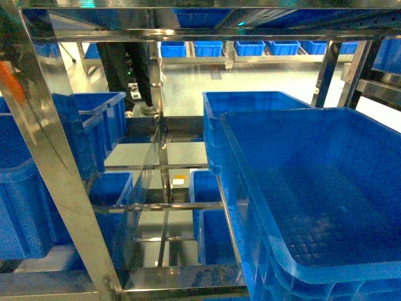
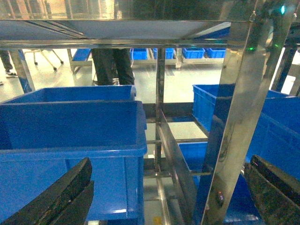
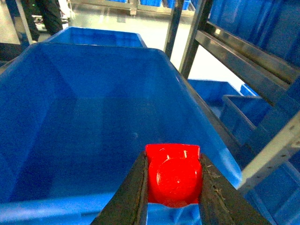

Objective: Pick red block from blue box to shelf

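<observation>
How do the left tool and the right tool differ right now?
The right tool is shut on the red block, fingers pressed against its sides; the left tool is open, fingers spread wide, holding nothing. The right tool hangs over the rim of a large blue crate; the left tool faces the shelf upright, a crate behind it. Both have dark, worn fingers.

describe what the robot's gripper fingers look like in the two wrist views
Left gripper: two dark, nearly black fingers with a curved outer edge and a rough, scuffed matte surface, wide apart at the frame corners. Right gripper: dark brownish-black fingers, flat-sided and tapering, with worn, speckled edges. No cables or markings show.
</observation>
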